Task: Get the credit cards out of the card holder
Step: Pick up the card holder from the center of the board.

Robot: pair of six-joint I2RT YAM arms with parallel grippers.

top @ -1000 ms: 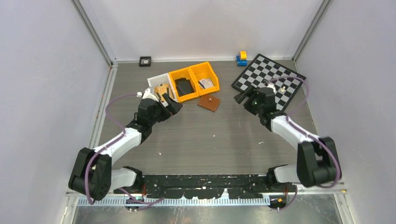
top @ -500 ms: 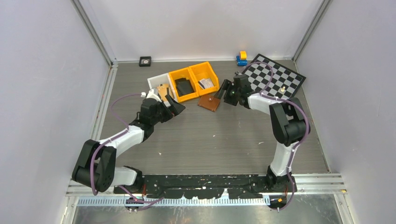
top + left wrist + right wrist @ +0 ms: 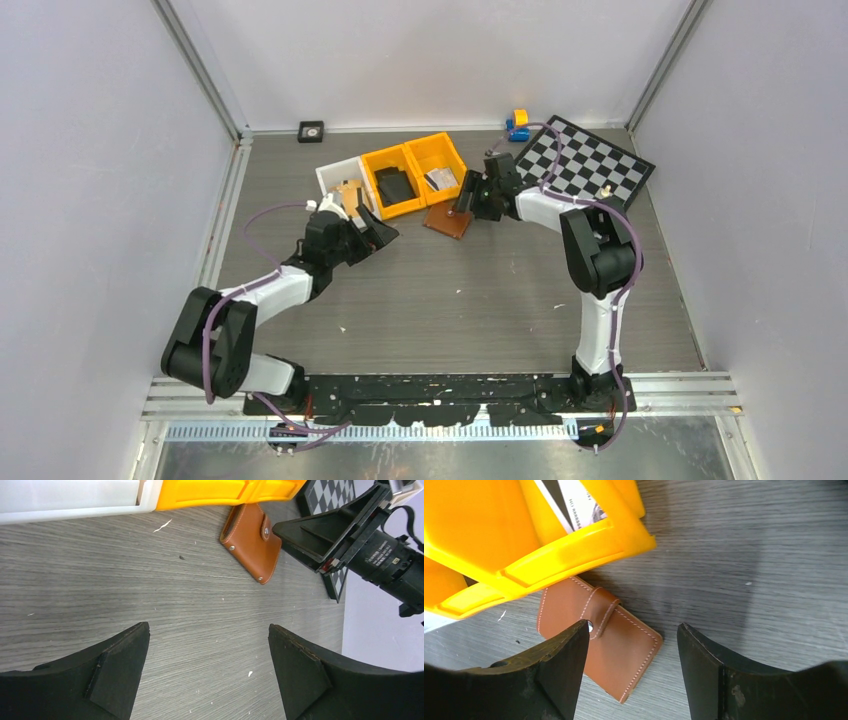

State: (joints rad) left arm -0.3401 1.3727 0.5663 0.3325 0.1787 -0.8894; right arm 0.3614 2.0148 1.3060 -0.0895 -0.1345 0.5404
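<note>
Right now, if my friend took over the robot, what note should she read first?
Left gripper: jaws open, empty, low over the table, short of the card holder.
Right gripper: jaws open, empty, poised over the card holder, apparently not touching it.
Card holder: flat on the table beside the orange bin, snap strap closed.
Done: nothing taken out; no credit cards show from it.
Left: undo the snap, open it, pull the cards out.
</note>
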